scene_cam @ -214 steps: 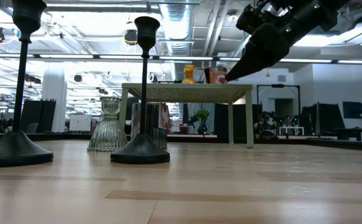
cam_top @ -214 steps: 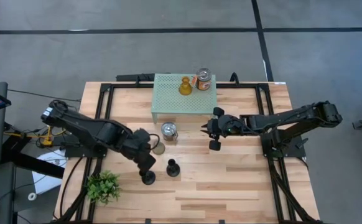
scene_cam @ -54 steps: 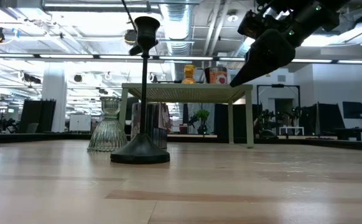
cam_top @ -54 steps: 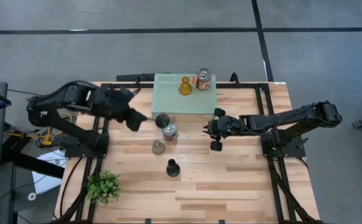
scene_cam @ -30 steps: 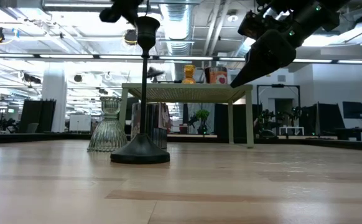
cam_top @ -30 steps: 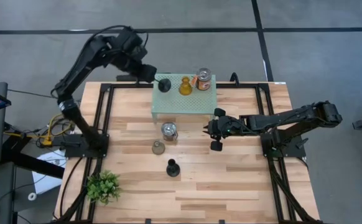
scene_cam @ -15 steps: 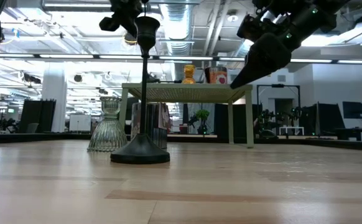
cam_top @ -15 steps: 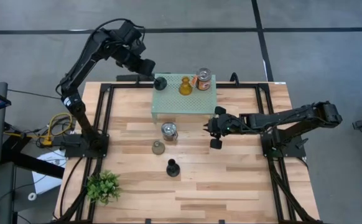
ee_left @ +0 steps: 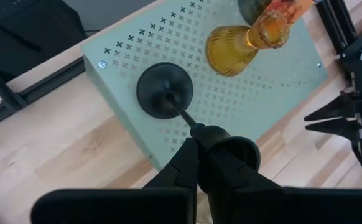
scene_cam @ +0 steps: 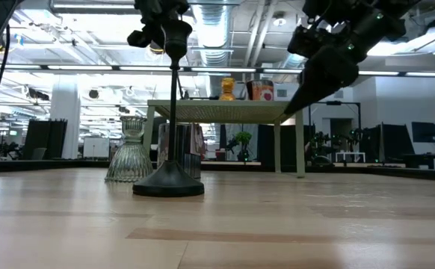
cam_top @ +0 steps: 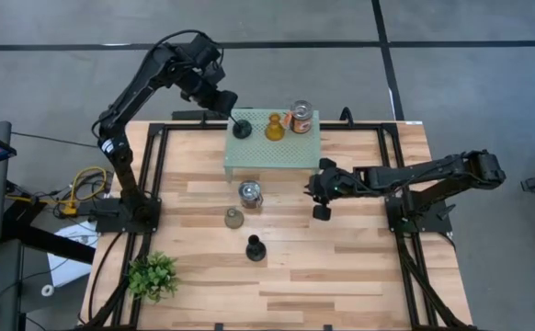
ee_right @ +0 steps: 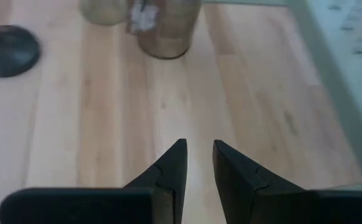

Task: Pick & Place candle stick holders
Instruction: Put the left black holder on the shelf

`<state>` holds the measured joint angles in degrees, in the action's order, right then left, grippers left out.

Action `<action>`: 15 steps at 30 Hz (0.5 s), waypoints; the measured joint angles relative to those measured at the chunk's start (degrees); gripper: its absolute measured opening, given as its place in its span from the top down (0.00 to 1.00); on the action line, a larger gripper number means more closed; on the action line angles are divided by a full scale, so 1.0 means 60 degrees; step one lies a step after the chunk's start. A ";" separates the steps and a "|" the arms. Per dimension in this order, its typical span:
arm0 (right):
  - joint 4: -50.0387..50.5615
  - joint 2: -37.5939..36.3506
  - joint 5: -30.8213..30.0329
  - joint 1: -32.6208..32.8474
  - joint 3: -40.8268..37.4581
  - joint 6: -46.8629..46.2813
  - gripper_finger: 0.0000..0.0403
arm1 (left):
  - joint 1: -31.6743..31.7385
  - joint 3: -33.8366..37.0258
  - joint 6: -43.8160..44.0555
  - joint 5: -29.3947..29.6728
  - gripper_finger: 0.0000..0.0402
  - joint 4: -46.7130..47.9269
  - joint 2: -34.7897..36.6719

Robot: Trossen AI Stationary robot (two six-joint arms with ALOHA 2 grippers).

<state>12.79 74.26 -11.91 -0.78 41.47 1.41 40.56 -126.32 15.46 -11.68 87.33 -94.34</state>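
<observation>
Left hand point(ee_left: 199, 140) clenched on black holder point(ee_left: 165, 91) over rack point(ee_left: 280, 74), clear jar point(ee_right: 165, 25) cut off, right hand point(ee_right: 197, 163) parted.

The table point(cam_top: 341, 267) is pale, smooth wood planks. The mint-green rack point(ee_left: 280, 93) looks like matt perforated metal. The amber holder point(ee_left: 234, 46) is glossy glass; the black holder point(ee_left: 164, 90) is matt.

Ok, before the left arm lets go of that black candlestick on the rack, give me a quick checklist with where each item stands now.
1. Left end effector shut on the black bell-shaped candlestick holder: ok.
2. Holder base over the mint-green perforated rack: ok.
3. Base fully seated on the rack: cannot tell.
4. Base apart from the amber glass holder: ok.
5. Right end effector away from the rack, over bare table: ok.
</observation>
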 joint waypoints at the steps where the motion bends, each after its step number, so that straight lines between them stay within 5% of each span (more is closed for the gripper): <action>1: 0.0027 0.0000 0.0191 0.0000 0.0000 0.0000 0.83 | 0.0004 -0.0004 -0.0005 -0.0024 0.98 0.0002 -0.0013; 9: 0.0048 0.0000 0.2040 0.0070 0.0000 0.0003 0.83 | 0.0002 -0.0004 -0.0032 0.0005 0.98 -0.0054 0.0024; 15: 0.0045 0.0000 0.2238 0.0293 0.0000 0.0036 0.83 | 0.0002 0.0009 -0.0028 -0.0059 0.96 -0.0137 0.0024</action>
<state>13.06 74.26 1.52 0.98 41.47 1.63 40.58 -126.27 15.29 -12.03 86.51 -94.19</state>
